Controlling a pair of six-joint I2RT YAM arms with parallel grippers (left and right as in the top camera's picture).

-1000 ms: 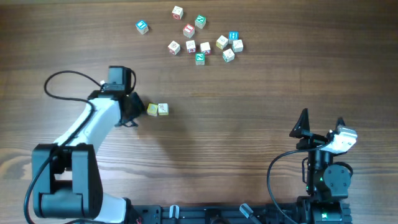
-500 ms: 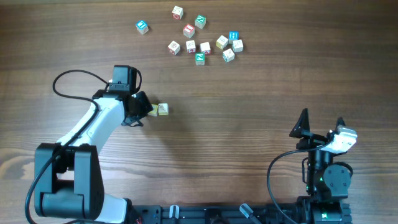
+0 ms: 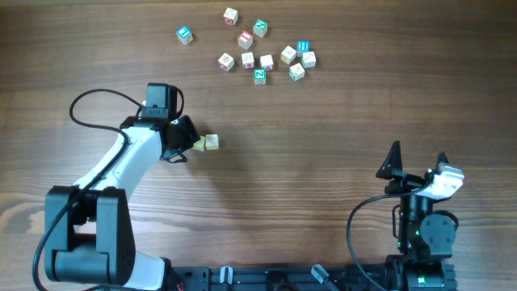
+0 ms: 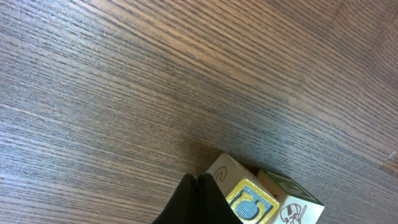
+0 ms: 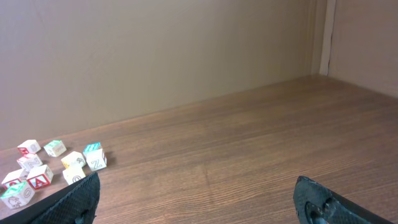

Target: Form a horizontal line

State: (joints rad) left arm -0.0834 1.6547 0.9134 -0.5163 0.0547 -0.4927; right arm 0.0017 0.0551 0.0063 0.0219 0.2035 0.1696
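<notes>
Brown wood-grain surface (image 3: 339, 121) under both arms. Compared with a second ago, left gripper (image 3: 189, 141) further right, now up against the left end of the horizontal line (image 3: 205, 143); tips pinched together, holding nothing. Only two cubes in that row so far, mid-left: a yellowish cube (image 3: 198, 144) touching a pale cube (image 3: 212, 142), barely shifted. Well apart at the far edge, a loose cluster of cubes (image 3: 265, 50), unmoved. Near right, right gripper (image 3: 418, 156) spread wide, parked as before. Readable from the right wrist: a red "A" cube (image 5: 38, 181) and a "Z" cube (image 5: 96, 163).
</notes>
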